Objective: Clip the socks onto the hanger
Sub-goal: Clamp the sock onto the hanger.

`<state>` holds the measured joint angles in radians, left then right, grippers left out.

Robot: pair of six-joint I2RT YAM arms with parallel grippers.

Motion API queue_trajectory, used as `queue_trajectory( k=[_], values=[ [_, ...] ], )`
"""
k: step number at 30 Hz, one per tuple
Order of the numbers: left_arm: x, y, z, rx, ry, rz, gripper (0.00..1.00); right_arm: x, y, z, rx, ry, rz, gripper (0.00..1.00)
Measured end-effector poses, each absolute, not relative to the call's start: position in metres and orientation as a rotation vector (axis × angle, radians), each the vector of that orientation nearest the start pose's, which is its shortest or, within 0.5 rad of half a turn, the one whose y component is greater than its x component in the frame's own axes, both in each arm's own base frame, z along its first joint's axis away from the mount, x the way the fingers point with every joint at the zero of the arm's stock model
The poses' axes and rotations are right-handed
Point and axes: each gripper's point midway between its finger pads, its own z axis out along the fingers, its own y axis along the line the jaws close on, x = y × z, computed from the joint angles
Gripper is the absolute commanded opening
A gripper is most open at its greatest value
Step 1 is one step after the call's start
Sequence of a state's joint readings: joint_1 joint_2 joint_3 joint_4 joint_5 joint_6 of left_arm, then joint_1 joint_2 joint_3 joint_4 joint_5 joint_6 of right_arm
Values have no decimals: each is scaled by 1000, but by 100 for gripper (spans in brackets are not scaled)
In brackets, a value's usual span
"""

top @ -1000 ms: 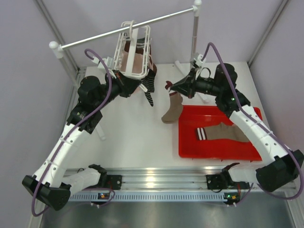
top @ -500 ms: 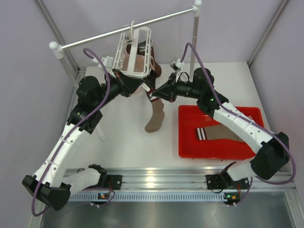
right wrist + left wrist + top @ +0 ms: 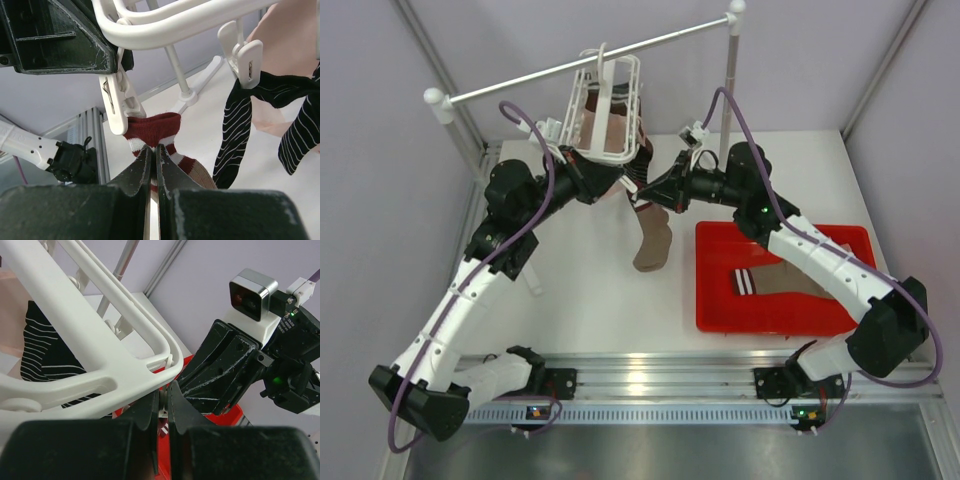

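The white lattice hanger (image 3: 605,105) hangs by its hook from the rail. My left gripper (image 3: 618,182) is shut on one of its small white clips (image 3: 164,401) under the frame's corner (image 3: 100,350). My right gripper (image 3: 642,197) is shut on the dark red, white-striped cuff (image 3: 152,129) of a taupe-brown sock (image 3: 653,245), which hangs limp below it. That clip (image 3: 117,102) sits at the cuff's upper left edge; I cannot tell whether it grips it. A black striped sock (image 3: 240,130) and a pale pink sock (image 3: 295,40) hang from the hanger.
A red tray (image 3: 720,300) at the right holds the matching taupe-brown sock (image 3: 790,280). The long white rail (image 3: 520,80) stands on poles, one (image 3: 728,80) just behind my right arm. Grey walls close in on both sides.
My right gripper has carried the sock left from beside the tray up to the hanger's lower corner, next to my left gripper. The left arm has barely moved.
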<state>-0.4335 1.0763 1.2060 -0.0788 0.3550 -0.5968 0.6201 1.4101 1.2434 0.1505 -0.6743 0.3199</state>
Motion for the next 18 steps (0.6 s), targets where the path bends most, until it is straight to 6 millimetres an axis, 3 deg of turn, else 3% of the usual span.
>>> queue_trajectory(
  k=[15, 18],
  values=[
    [294, -228, 414, 170, 1619, -1083, 0, 273, 355, 357, -810, 1516, 1279, 0],
    [294, -228, 414, 170, 1619, -1083, 7, 273, 355, 363, -808, 1503, 1282, 0]
  ],
)
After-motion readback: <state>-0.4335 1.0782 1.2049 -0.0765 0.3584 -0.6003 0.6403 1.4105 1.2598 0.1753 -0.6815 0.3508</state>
